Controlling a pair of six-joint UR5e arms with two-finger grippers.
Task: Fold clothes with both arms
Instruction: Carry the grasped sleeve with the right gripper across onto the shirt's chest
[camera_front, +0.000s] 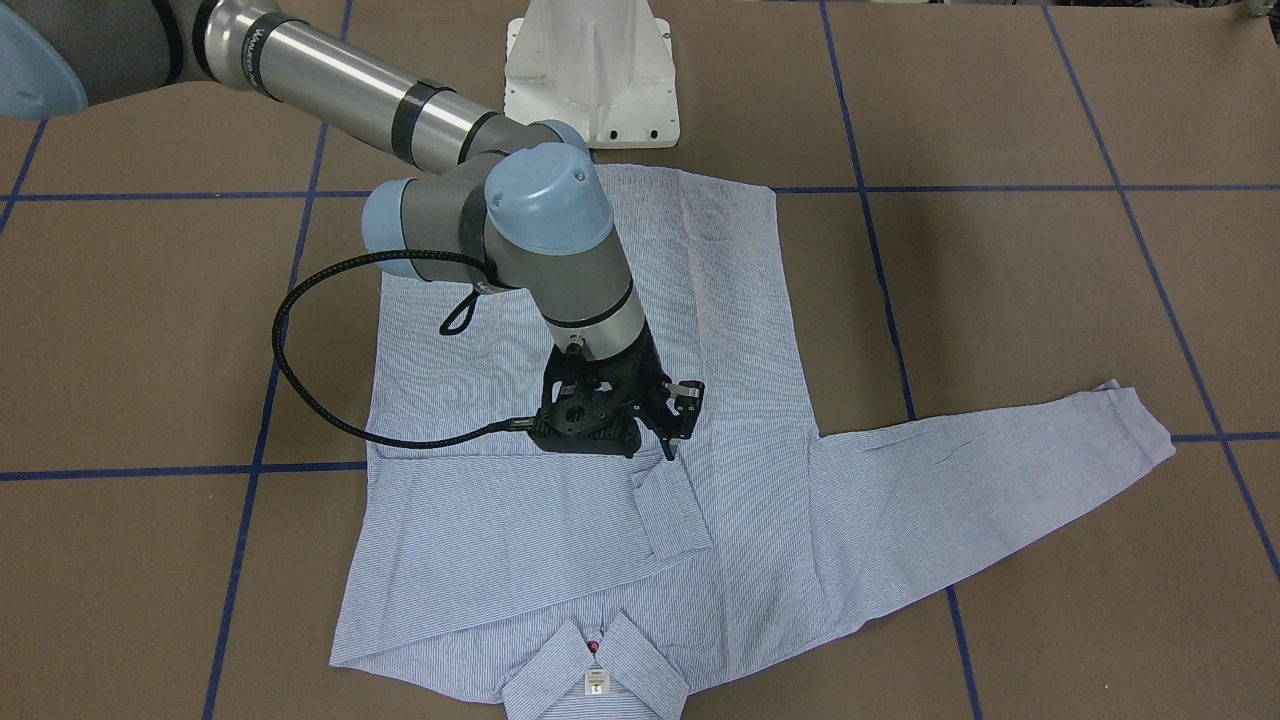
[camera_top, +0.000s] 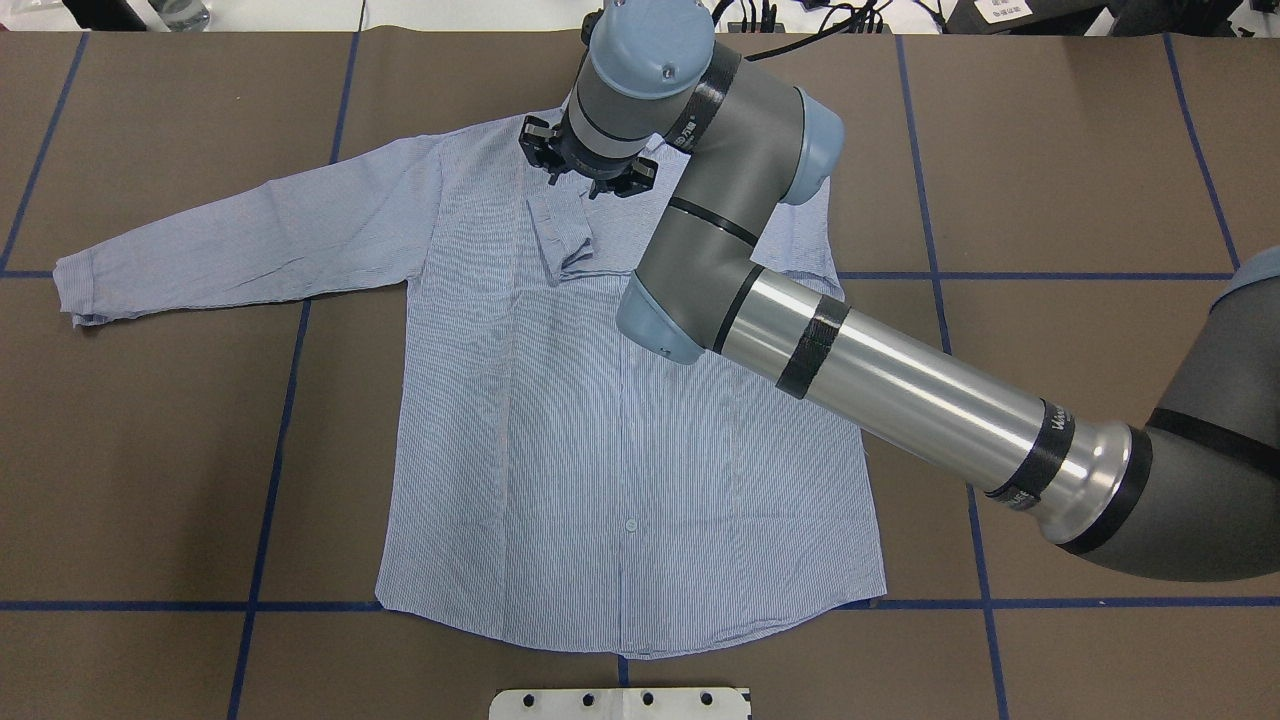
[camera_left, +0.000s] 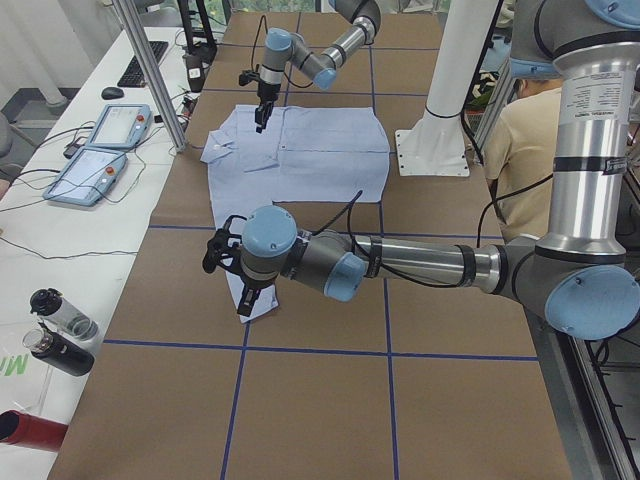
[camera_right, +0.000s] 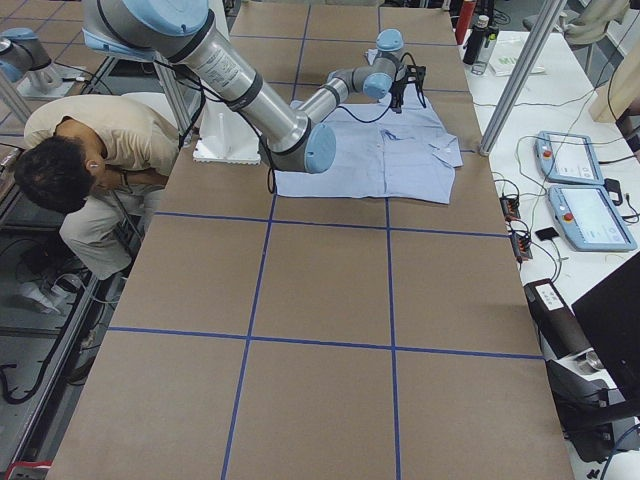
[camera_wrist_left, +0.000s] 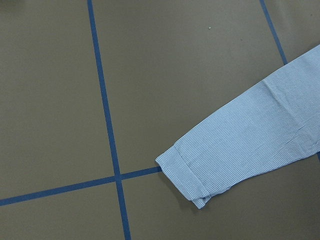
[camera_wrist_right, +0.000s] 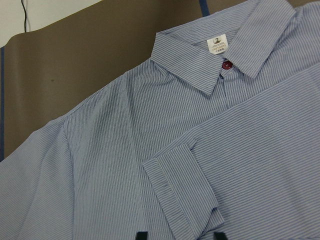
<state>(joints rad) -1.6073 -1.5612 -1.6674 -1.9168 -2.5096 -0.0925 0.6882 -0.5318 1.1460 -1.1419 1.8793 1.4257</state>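
Note:
The pinstriped shirt (camera_top: 600, 450) lies flat, front up, with its collar (camera_front: 595, 680) away from the robot. One sleeve is folded across the chest, and its cuff (camera_front: 672, 510) lies near the middle. My right gripper (camera_front: 665, 445) hovers just above that cuff (camera_wrist_right: 177, 197). Its fingertips (camera_wrist_right: 141, 236) stand apart and hold nothing. The other sleeve (camera_top: 250, 240) stretches out to the side. My left gripper (camera_left: 235, 275) hangs above that sleeve's cuff (camera_wrist_left: 187, 175). It shows only in the exterior left view, and it is open.
The white pedestal base (camera_front: 592, 70) stands at the shirt's hem. Blue tape lines (camera_top: 270, 450) grid the brown table. A person (camera_right: 90, 150) bends over beside the table. Tablets (camera_left: 100, 150) and bottles (camera_left: 60, 330) lie on the side bench.

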